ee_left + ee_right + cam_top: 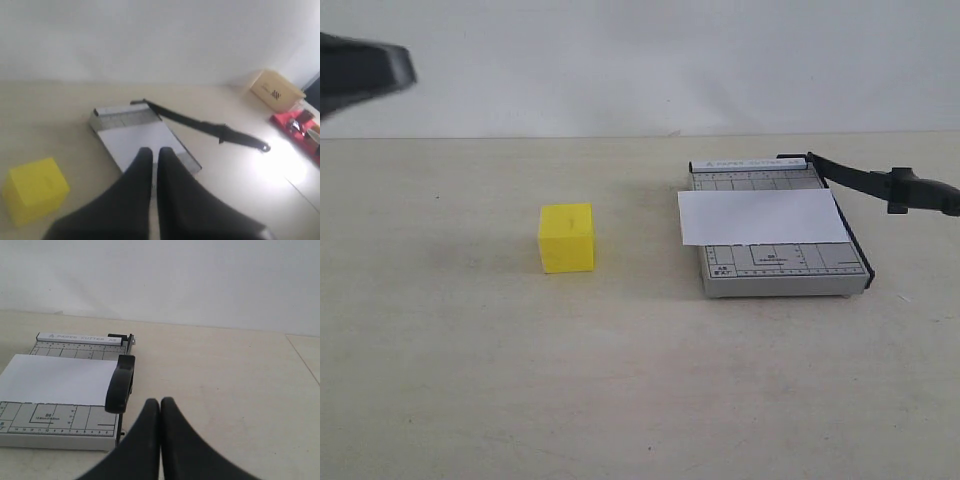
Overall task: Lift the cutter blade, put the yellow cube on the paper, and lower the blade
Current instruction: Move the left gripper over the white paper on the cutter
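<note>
On the counter [620, 400], we are seeing the yellow cube [566, 238] sitting alone, well apart from the grey cutter base [790, 275] to its right. The paper [763, 216] is lying flat across that base, its left edge overhanging a little. The cutter blade [865, 180] is standing raised from its hinge at the base's far right corner, with the handle reaching out past the base's right side.

Only the exterior view is giving us this layout whole — yet of the arms it is showing just a dark, blurred piece of the left arm [360, 68] in its upper left corner. The left wrist view is showing the left hand [155, 159] narrowed to a slit and holding nothing, with the cube beside it and the cutter beyond. It alone is catching a tan box [276, 90] and some red clutter [299, 127] farther off. The right wrist view is showing the right hand [160, 410] with its fingers pressed together, empty, facing the blade's handle end-on — the cube is lying outside this view.
</note>
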Robot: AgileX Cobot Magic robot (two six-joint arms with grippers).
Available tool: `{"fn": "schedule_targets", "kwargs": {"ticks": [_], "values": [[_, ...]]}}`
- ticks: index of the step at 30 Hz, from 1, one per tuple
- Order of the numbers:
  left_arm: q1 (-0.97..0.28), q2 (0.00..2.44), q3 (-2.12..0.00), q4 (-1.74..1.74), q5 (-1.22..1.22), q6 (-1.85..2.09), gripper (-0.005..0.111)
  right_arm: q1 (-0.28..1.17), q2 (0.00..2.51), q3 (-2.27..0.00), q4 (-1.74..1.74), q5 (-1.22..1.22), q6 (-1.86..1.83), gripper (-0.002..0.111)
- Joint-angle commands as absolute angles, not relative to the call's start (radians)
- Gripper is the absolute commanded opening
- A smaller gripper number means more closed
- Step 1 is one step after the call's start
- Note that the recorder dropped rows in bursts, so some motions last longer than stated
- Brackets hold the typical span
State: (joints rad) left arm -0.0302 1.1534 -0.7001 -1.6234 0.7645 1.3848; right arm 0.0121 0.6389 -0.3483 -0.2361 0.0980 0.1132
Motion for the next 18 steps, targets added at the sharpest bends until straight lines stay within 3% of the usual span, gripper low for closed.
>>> {"fn": "schedule_targets", "kwargs": {"ticks": [1,3,7,12,18], "values": [[-0.295,1.381,-0.703,-1.744,0.698,1.577,0.004,0.010,0.640,-0.349,-0.238,0.087,0.117,0.000],[-0.439,1.474,-0.736,-1.744,0.520,1.641,0.004,0.010,0.640,-0.349,-0.238,0.087,0.117,0.000],[-0.606,1.632,-0.867,-1.744,0.301,1.702,0.004,0.010,0.640,-0.349,-0.238,0.087,0.117,0.000],[-0.686,1.843,-1.130,-1.744,0.309,1.709,0.004,0.010,0.640,-0.349,-0.238,0.087,0.117,0.000],[-0.698,2.117,-1.439,-1.744,0.253,1.652,0.004,0.010,0.640,-0.349,-0.238,0.092,0.117,0.000]]}}
